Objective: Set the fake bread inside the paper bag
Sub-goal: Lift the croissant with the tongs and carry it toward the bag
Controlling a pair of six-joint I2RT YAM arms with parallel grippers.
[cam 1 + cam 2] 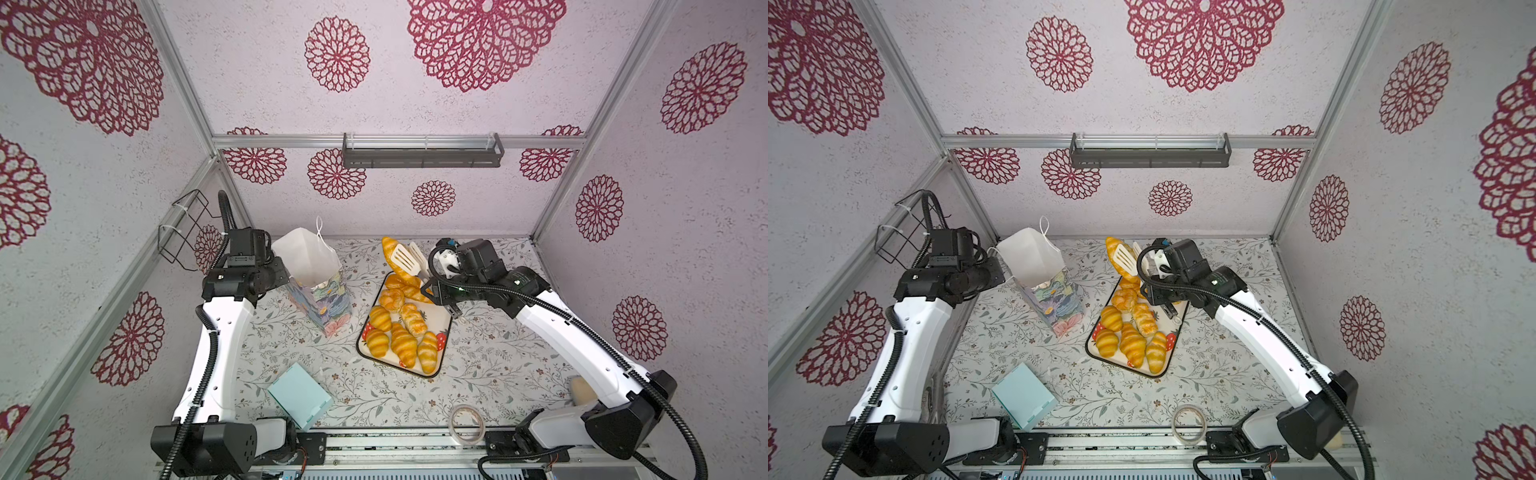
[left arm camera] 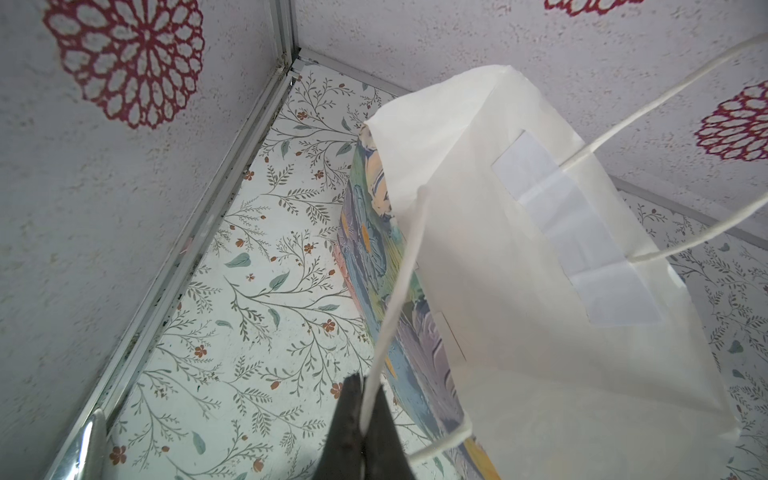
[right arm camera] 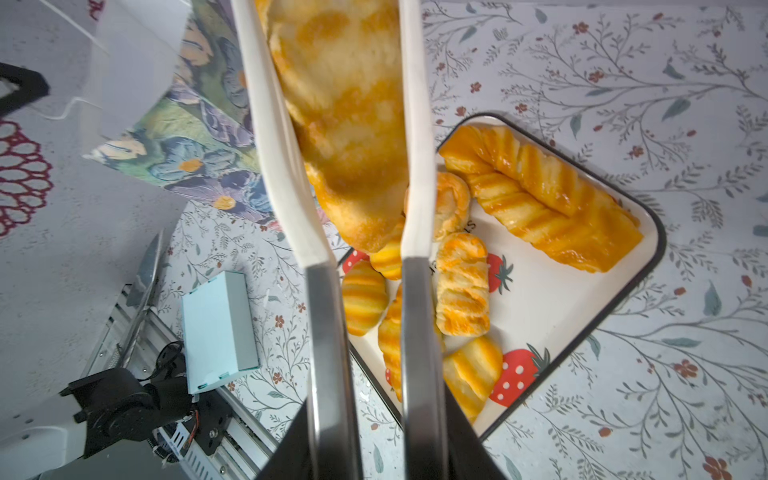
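Note:
The paper bag (image 1: 309, 266) (image 1: 1034, 262) (image 2: 519, 270) stands open at the back left, white inside and flowered outside. My left gripper (image 2: 365, 415) is shut on one of its white cord handles (image 2: 399, 299). My right gripper (image 3: 376, 432) is shut on metal tongs (image 3: 328, 353) with white slotted heads (image 1: 405, 259). The tongs clasp a long golden loaf of fake bread (image 1: 390, 247) (image 3: 349, 124) over the far end of the strawberry tray (image 1: 444, 328) (image 3: 561, 324). Several glossy croissants (image 1: 403, 343) and a twisted pastry (image 3: 540, 195) lie on the tray.
A light blue box (image 1: 299, 399) lies front left and a tape roll (image 1: 467, 424) at the front edge. A beige block (image 1: 579, 390) sits behind the right arm. A wire basket (image 1: 183, 228) hangs on the left wall, a grey shelf (image 1: 422, 156) on the back wall.

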